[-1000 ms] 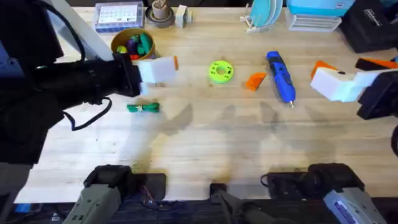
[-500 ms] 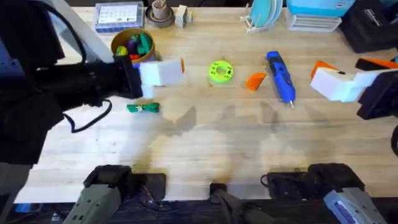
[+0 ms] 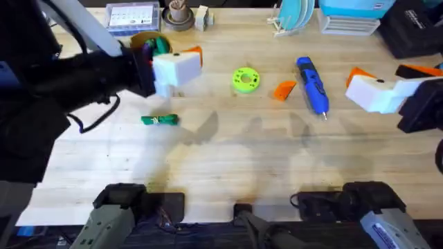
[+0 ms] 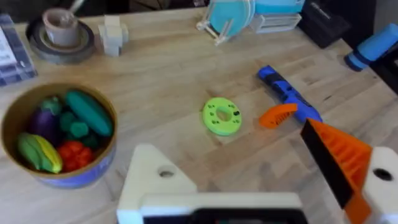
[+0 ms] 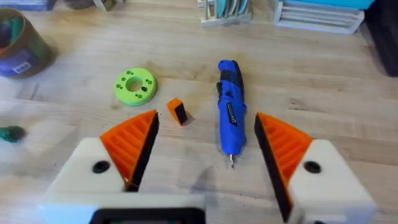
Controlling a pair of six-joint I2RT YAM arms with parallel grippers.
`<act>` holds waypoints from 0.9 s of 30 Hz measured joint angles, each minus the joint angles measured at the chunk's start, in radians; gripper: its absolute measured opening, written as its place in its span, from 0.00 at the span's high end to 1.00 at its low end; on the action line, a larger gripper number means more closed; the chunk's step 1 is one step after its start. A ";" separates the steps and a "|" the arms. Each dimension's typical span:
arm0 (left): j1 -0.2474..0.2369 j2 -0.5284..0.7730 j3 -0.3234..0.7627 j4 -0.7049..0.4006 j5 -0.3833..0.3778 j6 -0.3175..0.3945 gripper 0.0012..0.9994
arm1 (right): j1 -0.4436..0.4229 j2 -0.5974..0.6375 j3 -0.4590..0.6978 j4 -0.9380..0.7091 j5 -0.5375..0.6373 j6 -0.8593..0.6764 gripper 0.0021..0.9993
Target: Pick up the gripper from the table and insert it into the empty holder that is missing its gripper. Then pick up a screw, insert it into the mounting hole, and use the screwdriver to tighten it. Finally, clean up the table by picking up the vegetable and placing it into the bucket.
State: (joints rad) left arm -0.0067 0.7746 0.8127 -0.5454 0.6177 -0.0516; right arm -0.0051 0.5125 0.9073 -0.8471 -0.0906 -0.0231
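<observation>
From the overhead camera, the left gripper (image 3: pixel 181 67) is over the left part of the table (image 3: pixel 228 159), beside the bucket (image 3: pixel 147 44), which its arm partly covers. It carries one orange finger only, so I cannot tell from here if it is open or closed. The vegetable (image 3: pixel 160 120) lies on the wood nearer to the bases than this gripper. The lime-green disc (image 3: pixel 245 79) is in the middle, and the gripper (image 3: pixel 284 89), the small orange wedge, lies between the disc and the screwdriver (image 3: pixel 312 84). The right gripper (image 3: pixel 377 86) hangs at the right side, with empty space between its two orange fingers.

In the left wrist camera, the empty holder (image 4: pixel 155 183) is a white block with a round hole and no orange finger on it. The opposite mount has its orange ribbed finger (image 4: pixel 339 158). Nothing is between them. The bucket (image 4: pixel 59 140) stands close, full of toy foods. Farther away are the lime-green disc (image 4: pixel 222 116), the gripper (image 4: pixel 277 115) and the screwdriver (image 4: pixel 288 94); the wedge touches the side of the screwdriver or lies just beside it.

In the right wrist camera, the right gripper (image 5: pixel 205 146) has its fingers spread wide and holds nothing. Between them, farther on the table, I see the gripper (image 5: pixel 177 111) and the screwdriver (image 5: pixel 231 113) with its metal tip pointing toward the camera. The lime-green disc (image 5: pixel 135 86) is beside the wedge, and the vegetable (image 5: pixel 9 133) and the bucket (image 5: pixel 20 38) are at the edge.
</observation>
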 joint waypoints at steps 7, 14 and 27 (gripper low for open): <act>-0.022 -0.105 -0.014 0.118 -0.085 0.062 0.01 | 0.000 0.000 0.000 0.000 0.000 0.000 0.01; -0.081 -0.336 -0.167 0.230 -0.197 0.053 0.00 | 0.000 0.000 0.000 0.000 0.000 0.000 0.01; -0.087 -0.672 -0.679 0.624 -0.249 -0.099 0.01 | 0.000 0.000 0.000 0.000 0.000 0.000 0.00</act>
State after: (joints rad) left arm -0.0940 0.1029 0.1337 0.0784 0.3690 -0.1507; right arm -0.0051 0.5125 0.9073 -0.8471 -0.0903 -0.0231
